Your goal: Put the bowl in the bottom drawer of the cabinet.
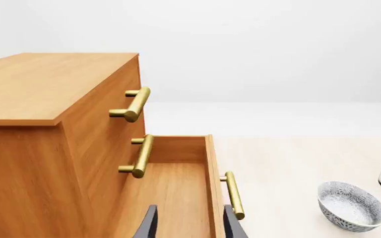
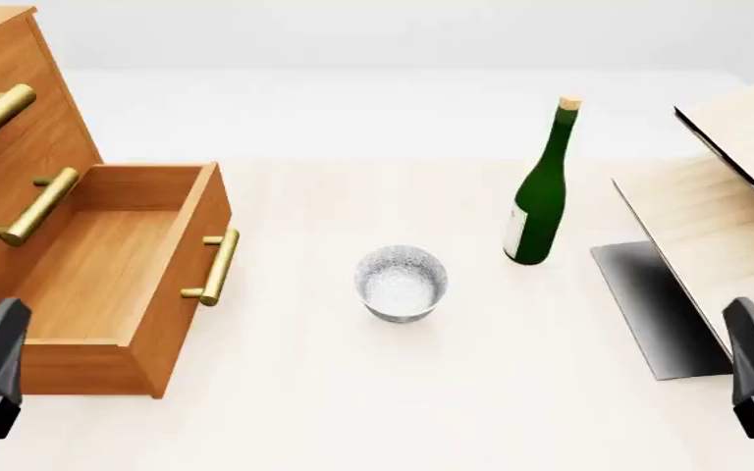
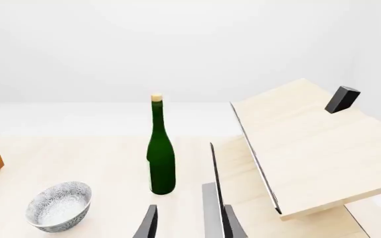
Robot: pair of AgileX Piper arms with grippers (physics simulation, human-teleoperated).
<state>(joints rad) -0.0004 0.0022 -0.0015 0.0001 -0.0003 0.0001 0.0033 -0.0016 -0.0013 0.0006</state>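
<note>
The small speckled white-and-grey bowl (image 2: pixel 401 283) stands upright and empty on the pale table, also seen in the left wrist view (image 1: pixel 351 206) and the right wrist view (image 3: pixel 59 206). The orange-brown cabinet (image 2: pixel 11 88) is at the left. Its bottom drawer (image 2: pixel 102 255) is pulled out, with nothing inside and its brass handle (image 2: pixel 216 267) facing the bowl. My left gripper (image 1: pixel 189 220) is open over the drawer's near end. My right gripper (image 3: pixel 189 220) is open and holds nothing, low at the near right, well apart from the bowl.
A tall green bottle (image 2: pixel 538 186) with a cork stands just right of and behind the bowl. A pale wooden slanted board structure (image 2: pixel 730 186) with a dark base fills the right side. Two upper drawers with brass handles (image 2: pixel 36 206) are closed.
</note>
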